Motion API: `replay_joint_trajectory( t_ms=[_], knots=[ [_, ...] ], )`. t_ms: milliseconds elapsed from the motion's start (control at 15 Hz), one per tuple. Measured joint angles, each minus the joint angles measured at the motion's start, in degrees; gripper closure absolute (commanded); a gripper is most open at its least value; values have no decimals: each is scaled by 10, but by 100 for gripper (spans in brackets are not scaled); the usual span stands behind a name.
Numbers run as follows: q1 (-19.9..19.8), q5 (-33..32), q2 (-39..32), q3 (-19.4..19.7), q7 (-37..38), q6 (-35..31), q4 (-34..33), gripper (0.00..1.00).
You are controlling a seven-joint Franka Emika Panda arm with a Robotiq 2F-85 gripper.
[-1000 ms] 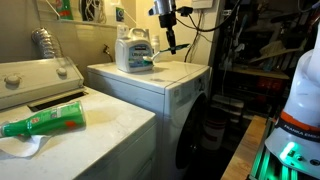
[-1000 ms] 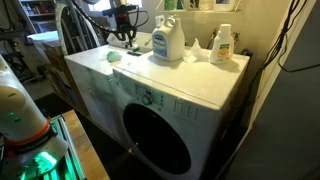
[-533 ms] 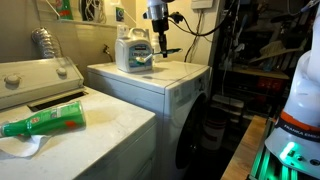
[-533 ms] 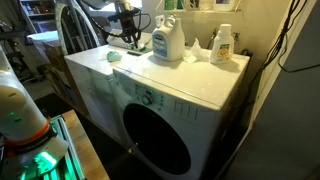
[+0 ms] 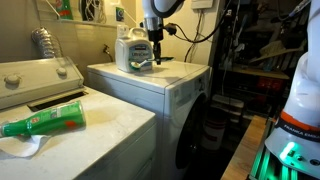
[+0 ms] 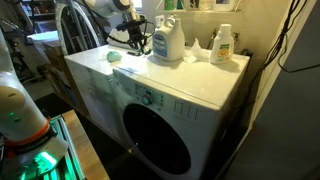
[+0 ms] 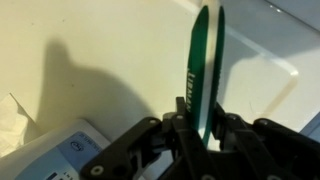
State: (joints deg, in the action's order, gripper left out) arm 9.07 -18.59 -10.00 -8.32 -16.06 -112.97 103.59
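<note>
On the white front-loading washer [image 6: 190, 82] stands the large white plastic detergent jug [image 6: 168, 42]. The small white plastic bottle [image 6: 222, 45] is at its 3 o'clock and the black Robotiq gripper [image 6: 132, 42] at its 9 o'clock, with a green and white brush between the jaws.

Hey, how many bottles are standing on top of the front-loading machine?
2. A jug stands toward the back of the top. A smaller bottle stands apart from it, nearer the corner by the wall. Others may be hidden behind them.

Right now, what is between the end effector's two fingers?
A green and white brush sits between the fingers of the end effector in the wrist view; whether they touch it is unclear.
</note>
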Motion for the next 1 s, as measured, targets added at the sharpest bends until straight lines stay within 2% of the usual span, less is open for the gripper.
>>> replay_joint_trajectory(
  t_ms=[200,267,333,400,800,867,1000],
  knots=[
    [-5,4,-11,5,0,-29,1,94],
    [-8,6,-13,5,0,-36,1,81],
    [-9,8,-15,6,0,-42,1,50],
    [-11,9,-17,6,-1,-46,2,49],
    [-14,15,-8,7,-6,-45,1,5],
    [-14,21,0,7,-11,-36,0,1],
    [-14,31,24,7,-19,-3,-2,0]
  ],
)
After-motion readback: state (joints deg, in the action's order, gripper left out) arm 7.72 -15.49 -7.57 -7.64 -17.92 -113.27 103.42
